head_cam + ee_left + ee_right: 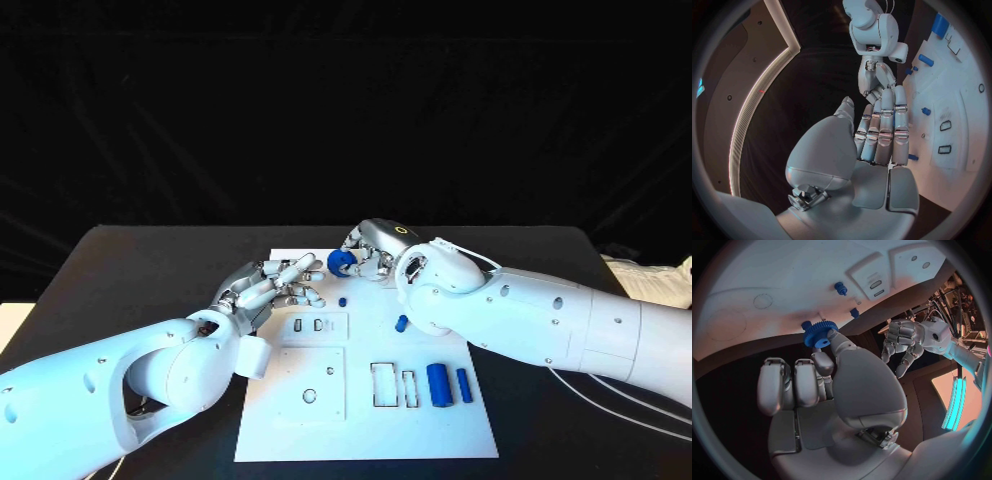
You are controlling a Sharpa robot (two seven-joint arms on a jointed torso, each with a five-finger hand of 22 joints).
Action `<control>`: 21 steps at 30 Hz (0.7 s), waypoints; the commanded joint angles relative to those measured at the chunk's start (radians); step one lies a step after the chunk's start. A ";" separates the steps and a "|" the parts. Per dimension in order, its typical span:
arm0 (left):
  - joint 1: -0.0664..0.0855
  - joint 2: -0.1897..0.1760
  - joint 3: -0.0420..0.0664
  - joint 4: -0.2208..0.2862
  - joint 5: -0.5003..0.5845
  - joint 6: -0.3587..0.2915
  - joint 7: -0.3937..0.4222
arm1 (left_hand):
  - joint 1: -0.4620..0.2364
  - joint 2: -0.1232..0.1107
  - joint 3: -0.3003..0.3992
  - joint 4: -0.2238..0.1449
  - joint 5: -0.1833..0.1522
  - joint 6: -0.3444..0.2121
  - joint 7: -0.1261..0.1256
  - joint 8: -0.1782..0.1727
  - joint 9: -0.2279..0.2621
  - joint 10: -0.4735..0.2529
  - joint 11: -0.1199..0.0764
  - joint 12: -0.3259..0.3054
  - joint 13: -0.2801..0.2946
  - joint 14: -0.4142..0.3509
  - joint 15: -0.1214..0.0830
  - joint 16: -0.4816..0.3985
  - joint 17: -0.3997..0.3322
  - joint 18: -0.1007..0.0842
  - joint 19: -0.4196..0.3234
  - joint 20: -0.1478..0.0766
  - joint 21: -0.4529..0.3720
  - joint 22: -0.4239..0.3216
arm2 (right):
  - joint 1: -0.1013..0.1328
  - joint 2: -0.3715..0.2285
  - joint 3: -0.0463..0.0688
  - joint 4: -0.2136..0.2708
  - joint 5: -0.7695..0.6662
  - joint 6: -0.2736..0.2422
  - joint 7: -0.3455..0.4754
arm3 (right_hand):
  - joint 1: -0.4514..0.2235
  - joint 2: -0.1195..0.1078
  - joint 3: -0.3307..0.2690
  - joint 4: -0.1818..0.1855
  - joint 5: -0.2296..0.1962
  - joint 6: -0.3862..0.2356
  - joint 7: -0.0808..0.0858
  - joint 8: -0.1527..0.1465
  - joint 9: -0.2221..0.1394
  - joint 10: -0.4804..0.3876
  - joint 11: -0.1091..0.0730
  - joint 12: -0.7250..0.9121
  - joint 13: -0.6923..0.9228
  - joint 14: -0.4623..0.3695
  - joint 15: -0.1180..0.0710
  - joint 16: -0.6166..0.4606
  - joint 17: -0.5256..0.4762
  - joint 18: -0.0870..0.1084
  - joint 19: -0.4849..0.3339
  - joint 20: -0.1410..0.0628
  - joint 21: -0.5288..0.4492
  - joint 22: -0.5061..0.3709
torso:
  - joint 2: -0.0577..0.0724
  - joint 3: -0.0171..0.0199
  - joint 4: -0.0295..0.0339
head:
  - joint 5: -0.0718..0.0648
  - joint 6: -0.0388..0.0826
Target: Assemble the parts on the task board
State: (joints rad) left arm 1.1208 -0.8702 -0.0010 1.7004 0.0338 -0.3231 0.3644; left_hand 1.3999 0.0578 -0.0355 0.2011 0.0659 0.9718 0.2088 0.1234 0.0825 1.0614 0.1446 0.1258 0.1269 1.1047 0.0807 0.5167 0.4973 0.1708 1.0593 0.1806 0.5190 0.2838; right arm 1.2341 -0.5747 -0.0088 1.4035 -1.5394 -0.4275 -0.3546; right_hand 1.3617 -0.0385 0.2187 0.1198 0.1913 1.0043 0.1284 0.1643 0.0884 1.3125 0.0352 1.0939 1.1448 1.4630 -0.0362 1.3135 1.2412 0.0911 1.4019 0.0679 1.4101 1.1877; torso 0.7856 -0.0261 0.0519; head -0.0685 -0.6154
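black surface (159, 260) under a black backdrop, and the white task board (368, 430) sits dead centre between the two arms. up at the board's far edge, the right hand (378, 252) has a blue gear (342, 263) pinched at its fingertips, the toothed disc clear in the right wrist view (820, 333), held just over the board's far end, probably so it can be lined up with a seat there. whether it touches the board yet, hard to say. the right arm reaches in across the board's right side, hand bent down and inward toward the gear.

the left hand (271, 288) is over the board's left far corner, fingers stretched out side by side and holding nothing, not wrapped on any part; it looks parked close by as a steadying or waiting hand. below it two small slots and, to the right, a blue peg (345, 300) and another small blue piece (401, 323) stand on the board. nearer the robot, two long blue bars (449, 384) lie beside rectangular cut-outs, apparently not yet seated.
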 commanded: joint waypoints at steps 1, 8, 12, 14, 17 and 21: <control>0.000 0.003 0.001 0.001 0.001 0.022 0.009 | 0.006 0.007 -0.001 -0.007 0.007 -0.006 -0.001 -0.002 0.001 -0.004 0.001 -0.002 0.001 -0.006 -0.003 -0.006 -0.001 0.010 -0.008 -0.001 0.002 0.001 | -0.004 0.018 -0.002 -0.017 -0.014 0.031 -0.010 | -0.009 -0.001 0.005 0.003 -0.010 0.015 -0.005 -0.001 0.022 -0.006 -0.001 -0.007 0.000 0.046 -0.005 -0.005 -0.002 -0.013 -0.003 -0.004 -0.001 -0.001 | 0.000 0.0005 -0.0009 | 0.001 -0.002; 0.000 0.008 0.001 -0.002 0.002 0.023 0.009 | 0.006 0.007 -0.001 -0.007 0.007 -0.006 -0.001 -0.002 0.001 -0.004 0.001 -0.002 0.001 -0.006 -0.003 -0.006 -0.001 0.010 -0.008 -0.001 0.002 0.001 | -0.015 0.048 -0.005 -0.052 -0.011 0.042 -0.013 | -0.011 -0.003 0.006 0.004 -0.014 0.014 -0.005 -0.003 0.022 -0.008 0.000 -0.009 -0.002 0.046 -0.005 -0.006 -0.003 -0.012 -0.004 -0.004 -0.001 -0.003 | 0.001 0.0016 -0.0014 | 0.002 -0.006; 0.000 0.012 0.001 -0.006 0.003 0.023 0.009 | 0.006 0.007 -0.001 -0.007 0.007 -0.006 -0.001 -0.002 0.001 -0.004 0.001 -0.002 0.001 -0.006 -0.003 -0.006 -0.001 0.010 -0.008 -0.001 0.002 0.001 | -0.019 0.056 -0.006 -0.055 -0.014 0.048 -0.009 | -0.018 -0.010 0.006 0.006 -0.015 0.010 -0.003 -0.008 0.022 -0.009 0.001 -0.011 -0.002 0.046 -0.004 -0.008 -0.004 -0.012 -0.005 -0.003 -0.003 -0.005 | 0.001 0.0020 -0.0016 | 0.002 -0.007; 0.000 0.014 0.001 -0.007 0.003 0.023 0.008 | 0.006 0.007 -0.001 -0.007 0.007 -0.006 -0.001 -0.002 0.001 -0.004 0.001 -0.002 0.001 -0.006 -0.003 -0.006 -0.001 0.010 -0.008 -0.001 0.002 0.001 | -0.020 0.060 -0.006 -0.054 -0.017 0.050 -0.008 | -0.021 -0.014 0.005 0.006 -0.014 0.009 -0.002 -0.009 0.022 -0.009 0.002 -0.012 -0.002 0.045 -0.003 -0.008 -0.005 -0.012 -0.006 -0.002 -0.003 -0.007 | 0.001 0.0025 -0.0024 | 0.004 -0.007; 0.000 0.015 0.001 -0.008 0.004 0.024 0.008 | 0.006 0.007 -0.001 -0.007 0.007 -0.006 -0.001 -0.002 0.001 -0.004 0.001 -0.002 0.001 -0.006 -0.003 -0.006 -0.001 0.010 -0.008 -0.001 0.002 0.001 | -0.021 0.062 -0.006 -0.055 -0.020 0.053 -0.008 | -0.024 -0.017 0.005 0.007 -0.013 0.007 -0.002 -0.012 0.022 -0.009 0.003 -0.012 -0.001 0.045 -0.003 -0.010 -0.006 -0.011 -0.007 -0.002 -0.004 -0.008 | 0.001 0.0028 -0.0032 | 0.004 -0.008; 0.000 0.017 0.001 -0.008 0.004 0.024 0.008 | 0.006 0.007 -0.001 -0.007 0.007 -0.006 -0.001 -0.002 0.001 -0.004 0.001 -0.002 0.001 -0.006 -0.003 -0.006 -0.001 0.010 -0.008 -0.001 0.002 0.001 | -0.021 0.064 -0.006 -0.057 -0.023 0.056 -0.007 | -0.040 -0.032 -0.001 0.014 -0.013 -0.009 0.003 -0.024 0.019 -0.019 0.007 -0.029 -0.013 0.043 0.000 -0.016 -0.013 -0.010 -0.011 0.000 -0.009 -0.018 | -0.001 0.0019 -0.0029 | 0.003 -0.010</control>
State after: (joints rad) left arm 1.1208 -0.8559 -0.0010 1.6910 0.0347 -0.3205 0.3645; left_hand 1.3999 0.0578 -0.0355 0.2011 0.0659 0.9718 0.2088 0.1234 0.0823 1.0614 0.1447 0.1258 0.1267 1.1047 0.0807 0.5167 0.4973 0.1709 1.0594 0.1806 0.5190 0.2836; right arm 1.2150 -0.5132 -0.0138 1.3484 -1.5447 -0.3959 -0.3604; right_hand 1.3294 -0.0708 0.2178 0.1263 0.1812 1.0077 0.1288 0.1444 0.1090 1.3013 0.0441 1.0682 1.1334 1.4629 -0.0361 1.3014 1.2289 0.0915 1.3959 0.0667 1.4042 1.1708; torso 0.7862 -0.0236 0.0493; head -0.0644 -0.6243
